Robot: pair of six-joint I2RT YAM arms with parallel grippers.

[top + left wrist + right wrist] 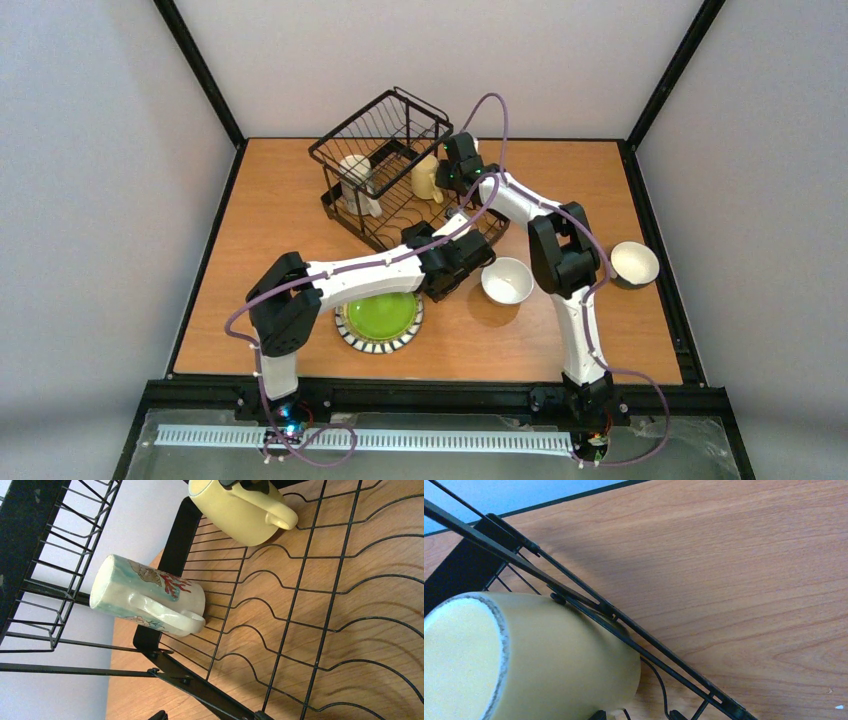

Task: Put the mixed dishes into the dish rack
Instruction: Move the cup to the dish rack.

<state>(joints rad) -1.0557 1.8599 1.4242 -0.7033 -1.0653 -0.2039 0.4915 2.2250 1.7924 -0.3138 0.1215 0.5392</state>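
The black wire dish rack (385, 150) stands at the back middle of the table. A white mug with teal and red artwork (357, 182) sits on its slotted base under the raised basket, and it also shows in the left wrist view (150, 597). My right gripper (449, 176) is open at a cream mug (427, 180) at the rack's right side; the mug (539, 660) fills the right wrist view against the rack's rail. My left gripper (458, 262) is open and empty over the rack's near end. The lime-green striped plate (380, 318) lies under the left arm.
Two cream-white bowls sit on the table, one (507, 280) between the arms and one (634, 263) near the right edge. The rack's wavy base wires (320, 625) lie just beyond my left fingers.
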